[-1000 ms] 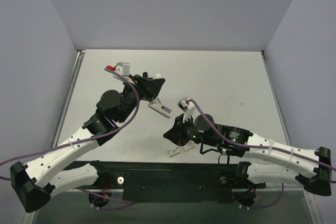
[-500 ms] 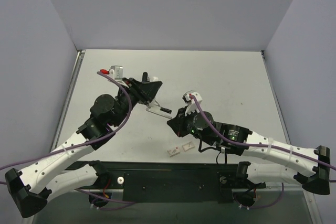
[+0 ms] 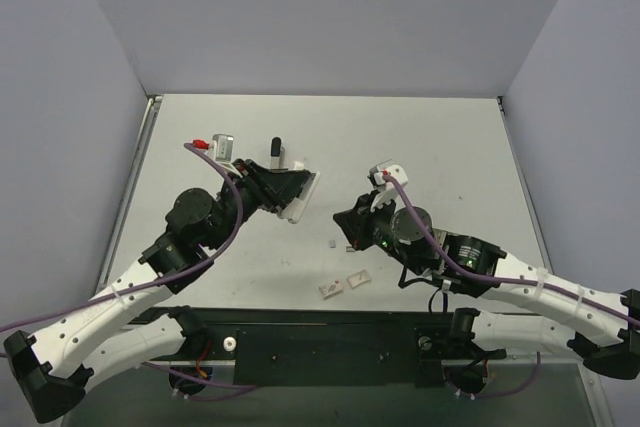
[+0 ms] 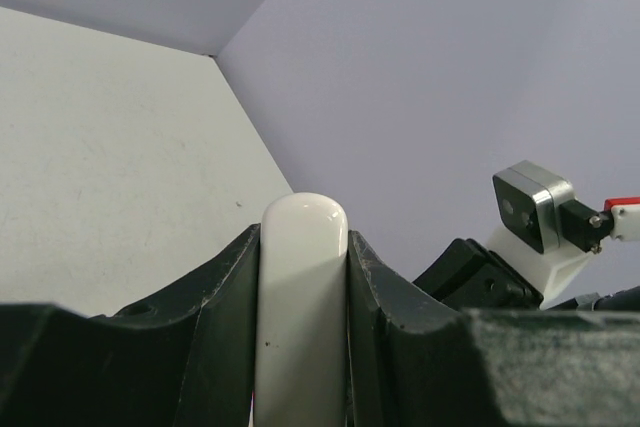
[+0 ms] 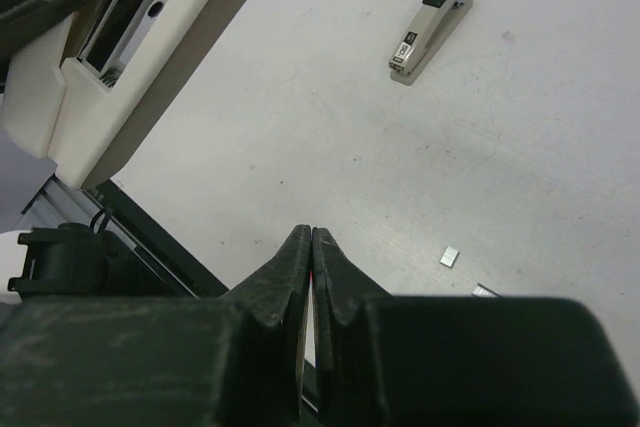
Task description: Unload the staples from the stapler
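Observation:
My left gripper (image 3: 288, 187) is shut on the white stapler (image 3: 303, 193) and holds it above the table's left middle. In the left wrist view the white shell (image 4: 303, 287) stands up between the fingers (image 4: 215, 297). The right wrist view shows the stapler (image 5: 150, 57) at the top left, with its metal inside facing up. My right gripper (image 3: 343, 220) hovers to the stapler's right, apart from it. Its jaws are shut (image 5: 312, 232), with nothing clearly held. A tiny grey piece of staples (image 3: 331, 243) lies on the table between the arms and also shows in the right wrist view (image 5: 450, 257).
A second small grey stapler with a black end (image 3: 277, 150) lies on the table behind my left gripper; it also shows in the right wrist view (image 5: 428, 22). Two small white tabs (image 3: 330, 289) (image 3: 357, 278) lie near the front edge. A metal rail (image 3: 135, 172) runs along the table's left side.
My left gripper has turned the stapler, so the black-ended metal bar no longer sticks out toward the lower right. My right gripper has risen from the white tabs and moved right. The tiny grey piece now shows.

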Tool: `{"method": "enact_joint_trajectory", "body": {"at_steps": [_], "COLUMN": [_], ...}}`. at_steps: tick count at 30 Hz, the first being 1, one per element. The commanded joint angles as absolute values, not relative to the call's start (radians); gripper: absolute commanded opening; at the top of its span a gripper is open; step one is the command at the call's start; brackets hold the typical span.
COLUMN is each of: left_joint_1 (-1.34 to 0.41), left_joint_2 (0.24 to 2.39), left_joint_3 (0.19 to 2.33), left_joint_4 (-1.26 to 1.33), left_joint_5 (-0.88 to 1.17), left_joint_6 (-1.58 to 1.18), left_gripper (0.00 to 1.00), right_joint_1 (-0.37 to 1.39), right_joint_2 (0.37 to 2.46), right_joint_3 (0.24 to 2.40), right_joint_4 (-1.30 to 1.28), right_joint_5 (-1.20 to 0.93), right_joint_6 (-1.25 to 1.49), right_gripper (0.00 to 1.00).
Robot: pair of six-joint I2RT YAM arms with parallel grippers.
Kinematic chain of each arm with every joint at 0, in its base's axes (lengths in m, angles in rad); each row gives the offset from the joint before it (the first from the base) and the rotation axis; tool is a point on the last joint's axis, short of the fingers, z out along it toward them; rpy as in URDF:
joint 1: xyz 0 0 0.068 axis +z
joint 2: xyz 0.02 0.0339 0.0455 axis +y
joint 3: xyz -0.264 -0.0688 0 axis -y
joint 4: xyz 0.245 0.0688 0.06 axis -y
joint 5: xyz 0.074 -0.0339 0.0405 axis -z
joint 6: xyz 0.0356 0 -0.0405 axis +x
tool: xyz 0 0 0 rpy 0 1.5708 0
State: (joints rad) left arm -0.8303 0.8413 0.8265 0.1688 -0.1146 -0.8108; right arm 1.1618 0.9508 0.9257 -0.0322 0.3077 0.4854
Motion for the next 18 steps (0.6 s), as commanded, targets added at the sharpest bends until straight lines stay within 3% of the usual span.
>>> {"method": "enact_joint_trajectory", "body": {"at_steps": [1, 10, 18], "left_joint_1": [-0.833, -0.833, -0.833], "left_joint_2": [0.813, 0.827, 0.868], "left_joint_3": [0.827, 0.793, 0.769], "left_joint_4": [0.222, 0.382, 0.535], "left_joint_5": [-0.032, 0.201, 0.4], "left_joint_6": [-0.827, -0.816, -0.851], "left_gripper": [0.0, 0.0, 0.0], "right_joint_1": [1.117, 0.911, 0.897], "right_joint_2": [0.881, 0.746, 0.749], "right_joint_3": [0.963, 0.943, 0.997], "right_joint_4": [-0.093, -0.179, -0.176], "right_joint_5": [0.272, -0.231, -0.434], "right_joint_6": [0.443, 0.456, 0.479], "right_gripper": [0.0, 0.0, 0.0]}}
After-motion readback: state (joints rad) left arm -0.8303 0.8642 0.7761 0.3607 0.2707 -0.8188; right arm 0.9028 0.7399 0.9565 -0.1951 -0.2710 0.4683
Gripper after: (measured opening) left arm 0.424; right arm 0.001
